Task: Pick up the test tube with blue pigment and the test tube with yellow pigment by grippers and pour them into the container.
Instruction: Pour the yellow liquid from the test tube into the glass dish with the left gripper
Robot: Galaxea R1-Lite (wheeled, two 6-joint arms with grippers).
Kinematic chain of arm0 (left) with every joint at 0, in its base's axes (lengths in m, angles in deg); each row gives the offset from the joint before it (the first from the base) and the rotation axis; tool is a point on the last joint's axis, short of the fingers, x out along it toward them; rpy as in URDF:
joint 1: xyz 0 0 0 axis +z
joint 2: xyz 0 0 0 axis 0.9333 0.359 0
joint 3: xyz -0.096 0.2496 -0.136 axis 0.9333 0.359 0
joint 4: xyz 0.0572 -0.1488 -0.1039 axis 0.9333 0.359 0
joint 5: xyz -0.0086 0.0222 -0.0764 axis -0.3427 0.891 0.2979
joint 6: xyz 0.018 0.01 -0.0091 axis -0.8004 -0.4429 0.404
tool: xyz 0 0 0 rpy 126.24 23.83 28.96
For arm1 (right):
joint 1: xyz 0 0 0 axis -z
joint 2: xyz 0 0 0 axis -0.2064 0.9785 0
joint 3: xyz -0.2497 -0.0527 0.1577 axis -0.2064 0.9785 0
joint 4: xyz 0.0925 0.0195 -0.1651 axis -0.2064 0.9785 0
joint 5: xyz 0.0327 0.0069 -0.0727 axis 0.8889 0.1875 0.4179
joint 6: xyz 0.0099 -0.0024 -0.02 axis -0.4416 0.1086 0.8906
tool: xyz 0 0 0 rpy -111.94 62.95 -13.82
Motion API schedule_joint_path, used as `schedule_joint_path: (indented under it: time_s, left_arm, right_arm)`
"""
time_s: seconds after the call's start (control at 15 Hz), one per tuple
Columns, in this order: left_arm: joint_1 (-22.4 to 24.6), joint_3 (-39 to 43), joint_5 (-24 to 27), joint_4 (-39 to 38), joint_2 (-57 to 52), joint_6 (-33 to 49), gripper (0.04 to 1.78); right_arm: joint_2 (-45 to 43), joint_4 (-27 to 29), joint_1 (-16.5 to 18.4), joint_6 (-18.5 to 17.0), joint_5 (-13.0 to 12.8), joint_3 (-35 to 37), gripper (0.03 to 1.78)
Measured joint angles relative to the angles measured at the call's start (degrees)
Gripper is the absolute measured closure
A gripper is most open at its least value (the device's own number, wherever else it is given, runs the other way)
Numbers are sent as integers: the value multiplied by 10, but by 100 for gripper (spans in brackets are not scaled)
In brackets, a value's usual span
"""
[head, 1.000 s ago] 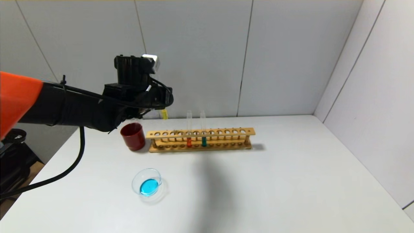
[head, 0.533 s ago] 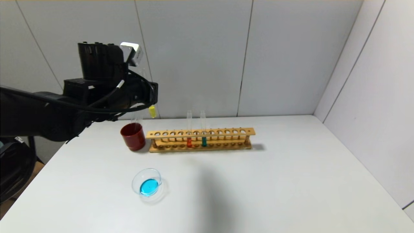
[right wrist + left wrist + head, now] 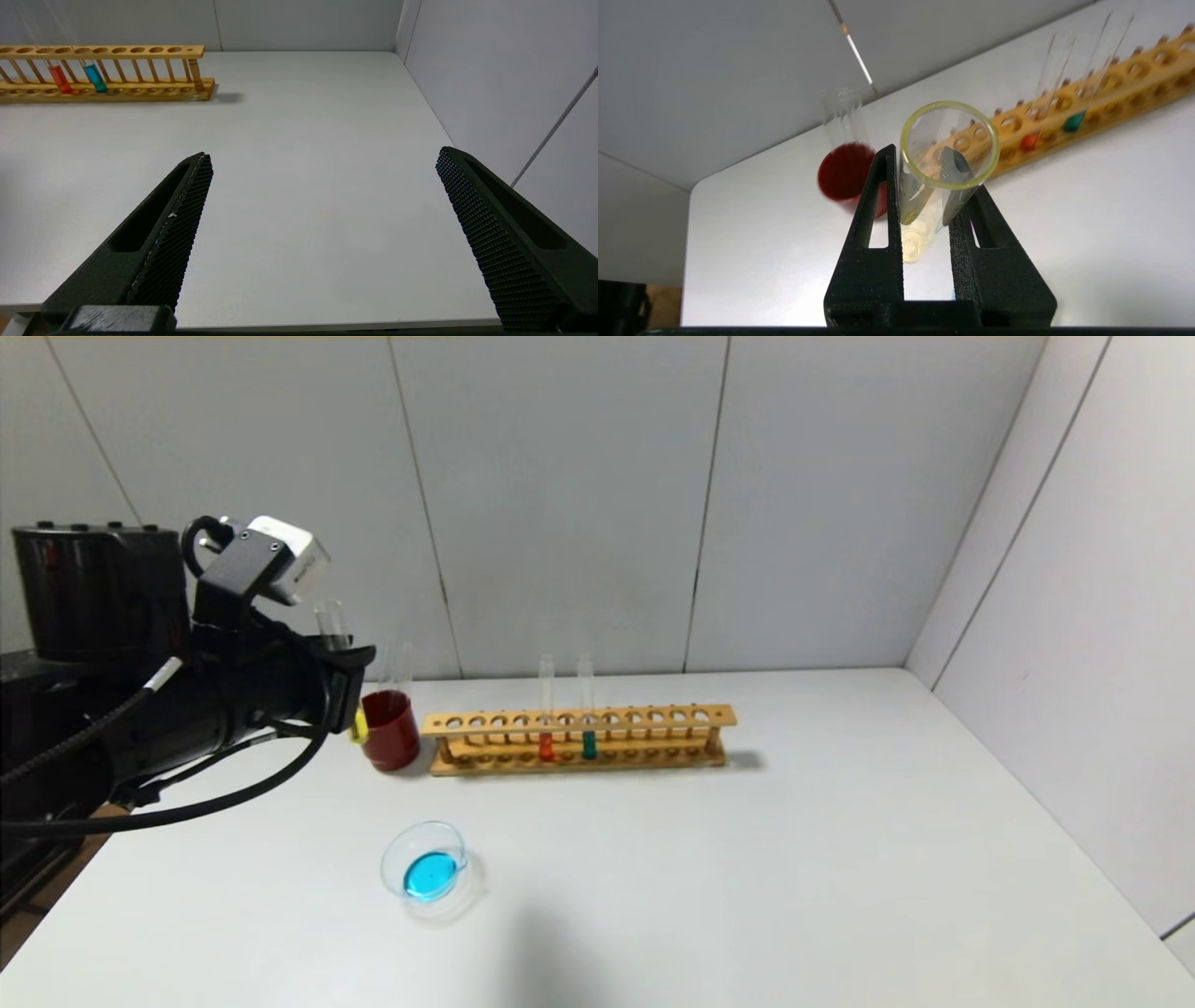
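Note:
My left gripper [image 3: 347,689] is shut on the test tube with yellow pigment [image 3: 358,728], held roughly upright above the table just left of the red cup. In the left wrist view the gripper [image 3: 920,156] clamps the tube [image 3: 913,240] below its open mouth, with yellow liquid at the bottom. The container [image 3: 425,868], a clear glass dish holding blue liquid, sits on the table nearer me, apart from the gripper. A tube with teal-blue liquid stands in the wooden rack. My right gripper [image 3: 323,156] is open and empty over the table's near right part; it is out of the head view.
A dark-red cup [image 3: 390,730] with an empty clear tube [image 3: 399,663] in it stands left of a wooden rack [image 3: 653,717]. The rack holds an orange-red tube [image 3: 546,747] and a teal-blue tube [image 3: 589,744]. The white table [image 3: 794,859] is walled behind and on the right.
My left arm has swung left and toward me with the yellow tube, from above the rack's left end to just left of the red cup. Nothing else moved.

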Motion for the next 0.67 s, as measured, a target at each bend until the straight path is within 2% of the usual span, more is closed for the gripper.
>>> schedule_joint_path:
  time_s: [0.2,0.33,0.53,0.67]
  left_arm:
    - [80,42,153,-6,-22,-89,149]
    - [117,56,231,-6,-27,-152,149]
    - [142,57,286,0,-23,-225,149]
    - [150,58,297,0,-9,-283,149]
  right_arm:
    - [0,0,0,0,0,0,6]
    - [0,0,0,0,0,0,6]
    - [0,0,0,0,0,0,6]
    - [0,0,0,0,0,0,6]
